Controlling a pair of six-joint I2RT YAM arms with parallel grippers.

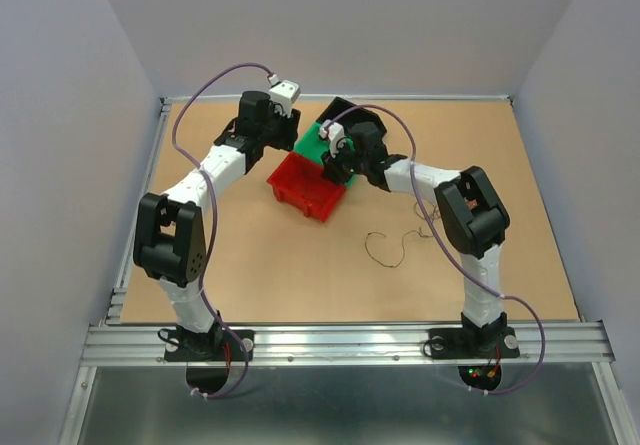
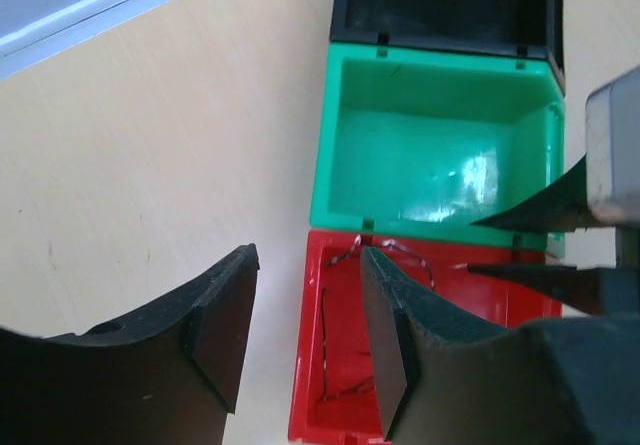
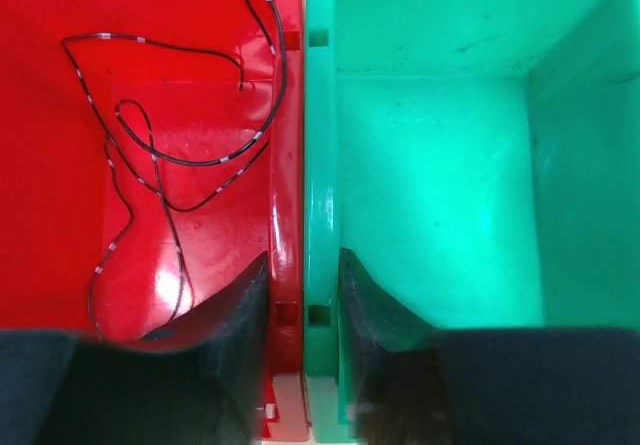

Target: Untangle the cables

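**Top external.** Three bins stand touching in a row at mid-table: black bin (image 1: pixel 340 111), green bin (image 1: pixel 312 137) and red bin (image 1: pixel 305 187). A loose cable (image 1: pixel 388 247) lies in an open loop on the table (image 1: pixel 250 255), well apart from the bins. Judged step: separated cables are being sorted into bins, and this one is not yet sorted.

**Left wrist.** The left gripper (image 2: pixel 305 350) hovers at the far-left corner of the red bin with its fingers spread and nothing between them. The binned cable (image 2: pixel 335 355) lies on the red floor, with one end hooked over the rim towards the green bin.

**Right wrist.** The right gripper (image 3: pixel 303 280) straddles the adjoining walls (image 3: pixel 303 145), one finger in each bin. The pads are opening and hold no cable. The binned cable is hair-thin and dark with pale bands, and lies in slack curls with no knot visible.

**Next move (judged).** Lift clear and travel to the loose cable. Fingertips must reach table level to pinch so thin a wire.
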